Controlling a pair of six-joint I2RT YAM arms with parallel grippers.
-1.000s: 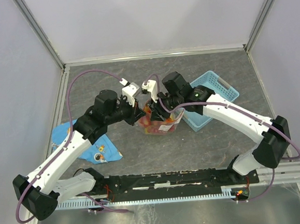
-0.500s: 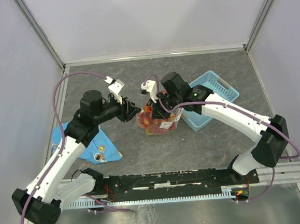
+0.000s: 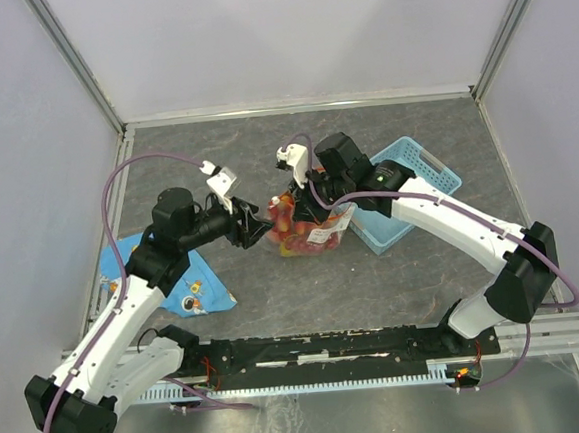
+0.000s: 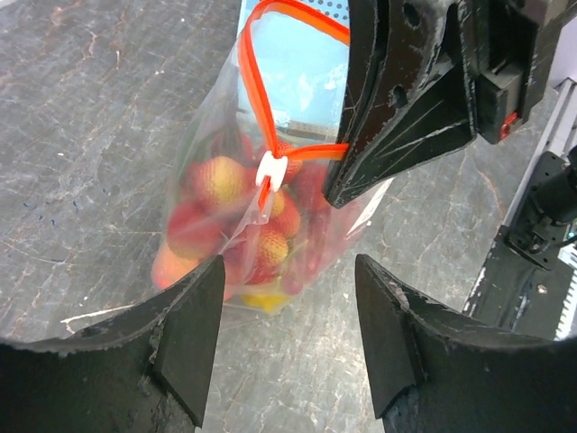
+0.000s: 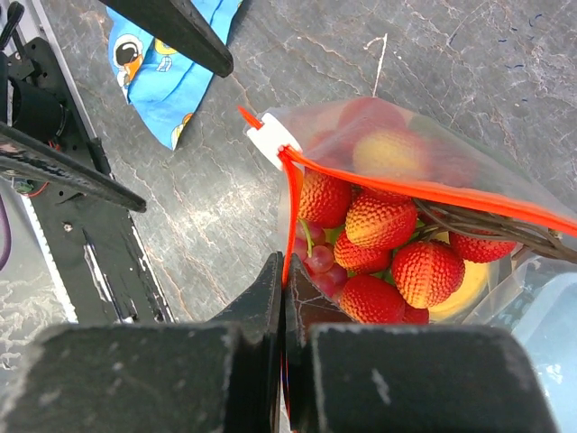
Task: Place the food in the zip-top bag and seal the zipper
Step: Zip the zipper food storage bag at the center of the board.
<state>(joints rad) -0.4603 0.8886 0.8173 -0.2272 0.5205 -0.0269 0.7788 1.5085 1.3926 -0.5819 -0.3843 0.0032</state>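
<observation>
The zip-top bag [image 3: 309, 233] hangs from my right gripper above the table between both arms, holding the food: red strawberries [image 5: 379, 221], purple grapes [image 5: 317, 257] and a yellow piece [image 4: 261, 299]. Its orange-red zipper [image 5: 424, 191] gapes in a loop, with the white slider [image 4: 270, 169] at the end nearer my left arm. My right gripper [image 5: 284, 266] is shut on the zipper strip, just behind the slider [image 5: 270, 140]. My left gripper [image 4: 288, 266] is open, a short way left of the bag and touching nothing. In the top view it [image 3: 260, 226] points at the bag.
A light-blue basket [image 3: 413, 189] stands right behind the bag, under my right arm. A blue patterned cloth [image 3: 179, 277] lies at the left beneath my left arm. The grey table [image 3: 276, 298] is walled on three sides.
My left gripper has opened, let go of the bag's mouth and drawn back to the left. My right gripper has closed on the zipper strip.
</observation>
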